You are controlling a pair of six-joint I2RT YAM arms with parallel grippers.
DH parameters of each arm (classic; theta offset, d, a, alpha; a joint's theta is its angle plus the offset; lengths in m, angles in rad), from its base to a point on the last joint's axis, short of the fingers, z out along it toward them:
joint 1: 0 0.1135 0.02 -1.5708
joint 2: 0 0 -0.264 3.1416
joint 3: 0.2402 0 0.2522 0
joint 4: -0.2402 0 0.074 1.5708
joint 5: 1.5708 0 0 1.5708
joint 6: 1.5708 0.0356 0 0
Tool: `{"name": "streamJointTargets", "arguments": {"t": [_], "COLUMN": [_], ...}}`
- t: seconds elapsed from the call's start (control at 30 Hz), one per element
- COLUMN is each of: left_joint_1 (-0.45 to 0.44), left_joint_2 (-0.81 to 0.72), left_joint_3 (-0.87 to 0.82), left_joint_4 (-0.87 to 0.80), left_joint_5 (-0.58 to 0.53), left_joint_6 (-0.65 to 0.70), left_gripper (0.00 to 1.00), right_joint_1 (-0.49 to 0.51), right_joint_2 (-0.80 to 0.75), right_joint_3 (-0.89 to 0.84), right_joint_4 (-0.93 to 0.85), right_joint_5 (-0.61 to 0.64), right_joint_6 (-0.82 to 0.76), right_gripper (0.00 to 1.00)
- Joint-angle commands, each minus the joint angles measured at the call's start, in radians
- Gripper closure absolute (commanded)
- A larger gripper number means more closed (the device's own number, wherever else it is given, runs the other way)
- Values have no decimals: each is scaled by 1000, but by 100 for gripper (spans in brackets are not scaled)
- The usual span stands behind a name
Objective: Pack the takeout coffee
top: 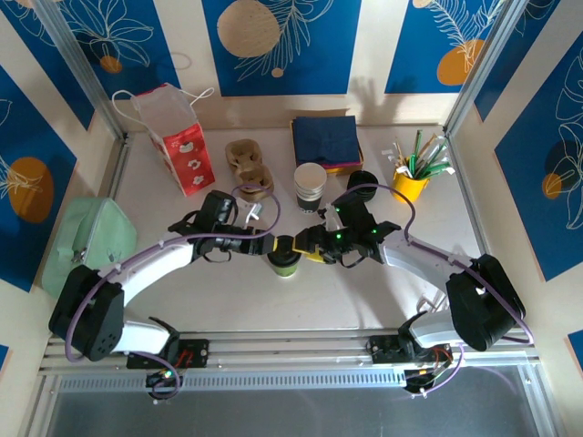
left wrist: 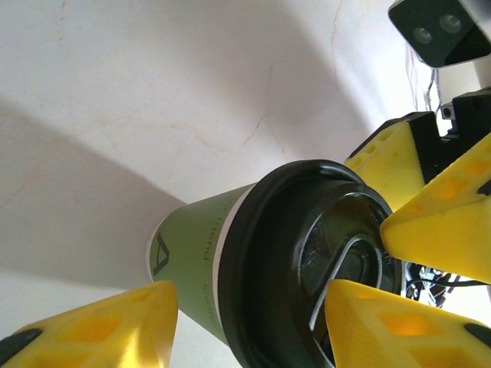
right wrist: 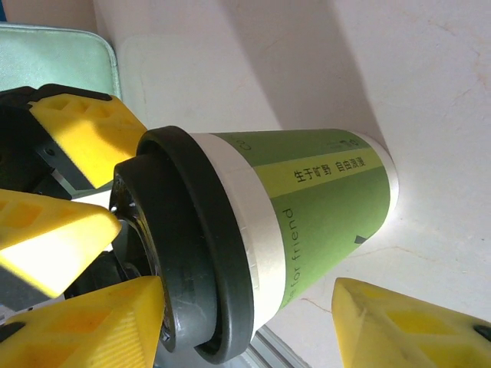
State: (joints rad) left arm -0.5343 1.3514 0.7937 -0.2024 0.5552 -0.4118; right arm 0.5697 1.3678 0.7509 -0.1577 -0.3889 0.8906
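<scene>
Left fingers [left wrist: 100,326] and right fingers [right wrist: 92,322] half-spread around the lidded takeout coffee [top: 283,261].

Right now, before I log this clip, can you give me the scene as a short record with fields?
item: green-banded paper cup with black lid, mid-table
left hand: astride the cup, grip unclear
right hand: jaws apart around the cup, one finger clear of it
behind: cup stack, drink carrier, red bag
packed: not yet
</scene>
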Motion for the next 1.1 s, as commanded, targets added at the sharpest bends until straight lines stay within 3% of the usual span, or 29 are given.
{"name": "streamJointTargets", "arguments": {"t": [0.0,1.07], "left_joint_1": [3,-3], "left_joint_2": [15,8], "left_joint_3": [15,-93], "left_joint_4": [-21,21], "left_joint_5": [-11,-52], "left_joint_6": [28,10], "left_gripper": [48,53], "right_joint_1": [-6,-30], "right_joint_2": [10,38], "right_joint_3": [3,-117], "right_joint_4": [-19,8], "right_joint_5": [7,54], "right_joint_6": [-5,-4], "right_gripper": [41,42]}}
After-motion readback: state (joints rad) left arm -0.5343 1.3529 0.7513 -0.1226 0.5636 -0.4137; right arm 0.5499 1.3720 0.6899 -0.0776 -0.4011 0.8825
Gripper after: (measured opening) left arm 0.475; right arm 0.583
